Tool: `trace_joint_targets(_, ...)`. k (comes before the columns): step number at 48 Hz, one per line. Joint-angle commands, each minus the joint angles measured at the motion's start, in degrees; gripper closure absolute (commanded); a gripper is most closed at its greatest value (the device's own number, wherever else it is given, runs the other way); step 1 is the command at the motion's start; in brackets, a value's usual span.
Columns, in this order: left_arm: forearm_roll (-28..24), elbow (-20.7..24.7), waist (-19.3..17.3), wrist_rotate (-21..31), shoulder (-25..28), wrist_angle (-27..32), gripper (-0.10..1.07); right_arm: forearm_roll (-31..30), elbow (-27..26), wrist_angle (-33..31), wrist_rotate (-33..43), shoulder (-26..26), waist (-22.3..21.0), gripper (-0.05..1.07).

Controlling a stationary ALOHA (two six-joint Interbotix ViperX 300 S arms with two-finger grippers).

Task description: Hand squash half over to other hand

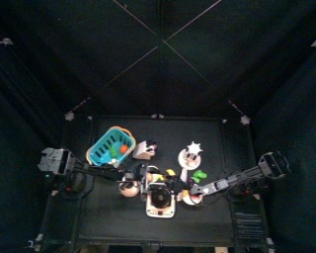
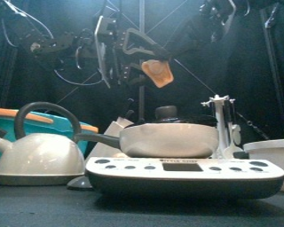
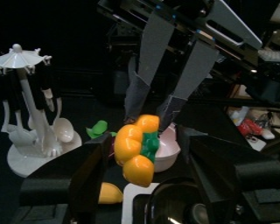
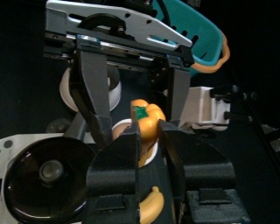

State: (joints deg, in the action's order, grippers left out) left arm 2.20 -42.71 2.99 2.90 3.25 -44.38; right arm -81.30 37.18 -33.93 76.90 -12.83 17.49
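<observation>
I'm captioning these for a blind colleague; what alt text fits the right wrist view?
The right end effector grips a squash half, held toward the wide-open left end effector. A black pan sits below, a teal basket behind.

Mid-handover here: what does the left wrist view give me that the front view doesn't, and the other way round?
Only the left wrist view: the left claw spread wide around the squash half, a white stand with hooks, and some green items beside it. Only the front view: a white kettle, a pan sitting on a white hob, and a teal basket behind the kettle. Both: the squash half held up in the right claw, with the left claw close by.
</observation>
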Motion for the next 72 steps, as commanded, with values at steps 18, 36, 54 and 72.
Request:
trace_joint_targets(18,-0.18,0.0,-0.18,-0.18,-1.14,-0.7,0.35,-0.35,-1.85,0.0,0.0,-1.23,-0.44,0.66)
trace_joint_targets(36,0.0,-1.14,-0.44,-0.18,-2.2,-0.7,0.38,0.18,-1.58,0.09,0.18,-1.76,-0.18,0.49)
trace_joint_targets(54,0.0,-1.32,-0.44,-0.18,-2.29,-0.7,0.38,0.09,-0.53,0.0,-0.18,-2.29,0.0,0.26)
trace_joint_targets(72,2.11,-8.88,-1.49,0.0,-8.96,-0.7,0.38,5.63,1.93,-3.78,0.09,-3.69,4.39,0.26)
